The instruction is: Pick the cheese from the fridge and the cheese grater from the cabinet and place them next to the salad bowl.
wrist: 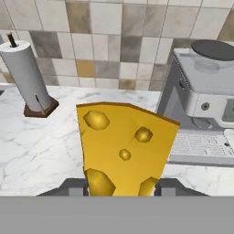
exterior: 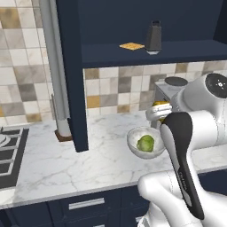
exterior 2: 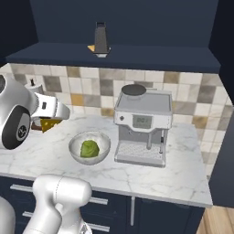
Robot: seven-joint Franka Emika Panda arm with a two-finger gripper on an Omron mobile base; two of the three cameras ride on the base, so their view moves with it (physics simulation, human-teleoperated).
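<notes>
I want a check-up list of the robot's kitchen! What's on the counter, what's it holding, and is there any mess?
Surface: white marble counter, looks clean.
Job's things: yellow holed cheese wedge in the grip, above the counter; dark grey box grater upright on the navy cabinet shelf; pale salad bowl with green lettuce ball on the counter.
Clutter: silver coffee machine; paper towel roll; flat orange square on the shelf.
Grippers: gripper shut on the cheese.
Cables: nothing seen.
Surroundings: tiled wall, stove.

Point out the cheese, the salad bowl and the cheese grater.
cheese (wrist: 125, 148): hand view, its holed yellow face.
salad bowl (exterior 2: 76, 145): right base view, its left rim.
cheese grater (exterior: 154, 37): left base view, its dark body.
</notes>
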